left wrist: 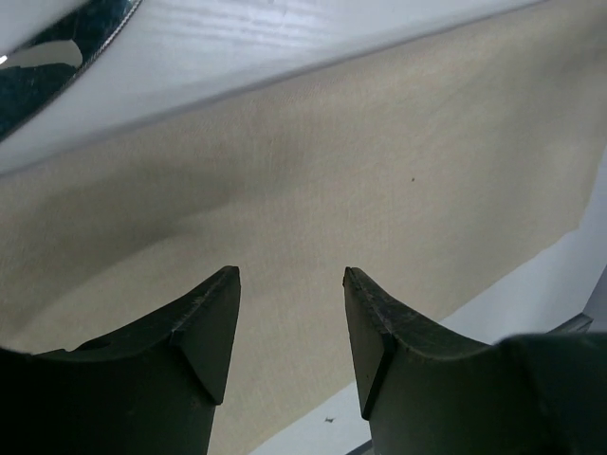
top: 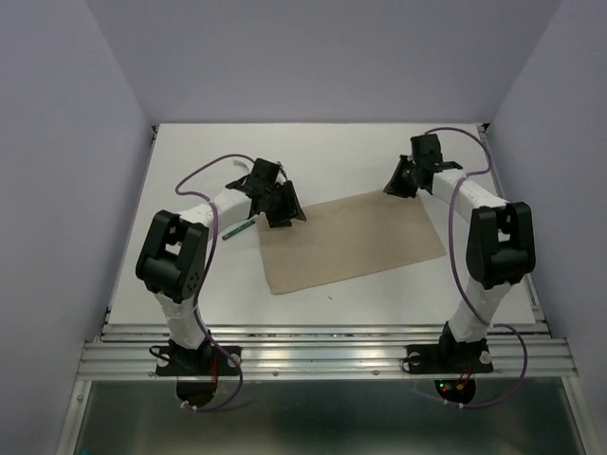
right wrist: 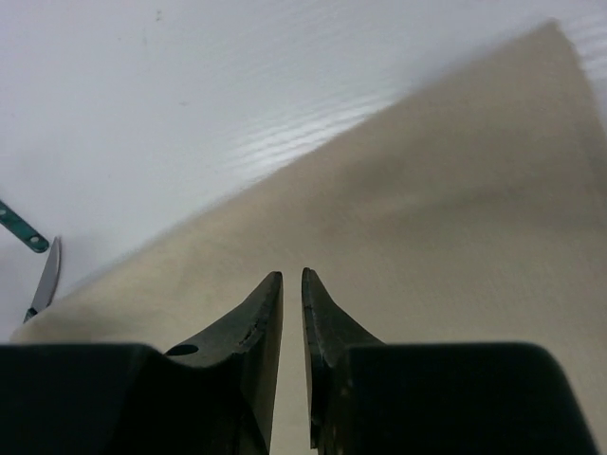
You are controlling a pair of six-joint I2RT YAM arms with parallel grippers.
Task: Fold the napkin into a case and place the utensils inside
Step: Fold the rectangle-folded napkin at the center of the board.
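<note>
Arm bases (top: 194, 362) nearest us, with the napkin (top: 351, 242) lying flat and unfolded beyond them.
From above, we see its long axis run left to right, the right end slightly farther. The left gripper (top: 283, 210) hangs over its far left corner and the right gripper (top: 401, 180) by its far right corner. A utensil (top: 239, 228) lies just left of the cloth, nearer the left arm. At the left wrist, the jaws stand spread and empty above the cloth. At the right wrist, they stand a slit apart, pinching nothing we can see.
</note>
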